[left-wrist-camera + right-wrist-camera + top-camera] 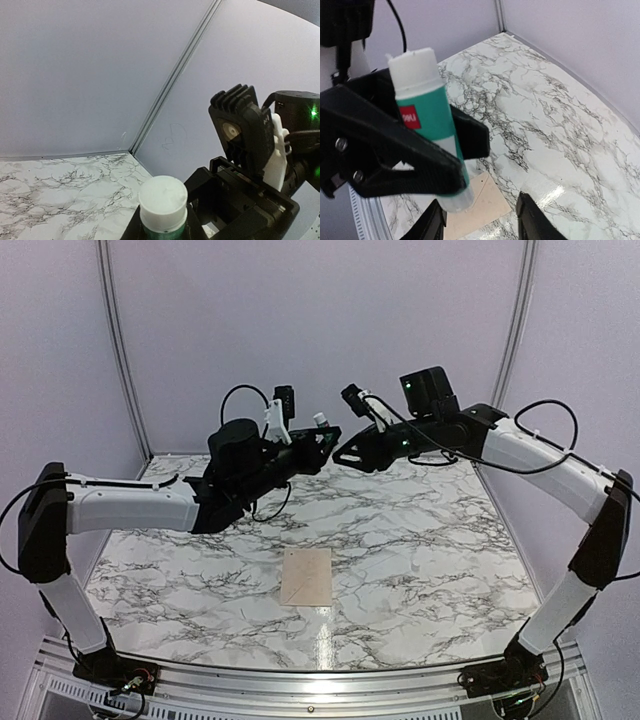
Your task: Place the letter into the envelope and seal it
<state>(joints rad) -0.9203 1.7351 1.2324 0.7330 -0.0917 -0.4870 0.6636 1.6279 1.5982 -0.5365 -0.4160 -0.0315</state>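
left gripper point(437, 155) clamps green white-capped glue stick point(422, 100); right gripper point(482, 222) jaws wide. we judge flat tan paper envelope point(307, 577) light, floppy; pinch edge.

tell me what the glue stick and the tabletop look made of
Glue stick: likely plastic, a smooth white tube with a glossy green printed label. Tabletop: white with grey marble veining and a glossy finish that mirrors the light near the front edge; whether real stone or a printed laminate cannot be told.
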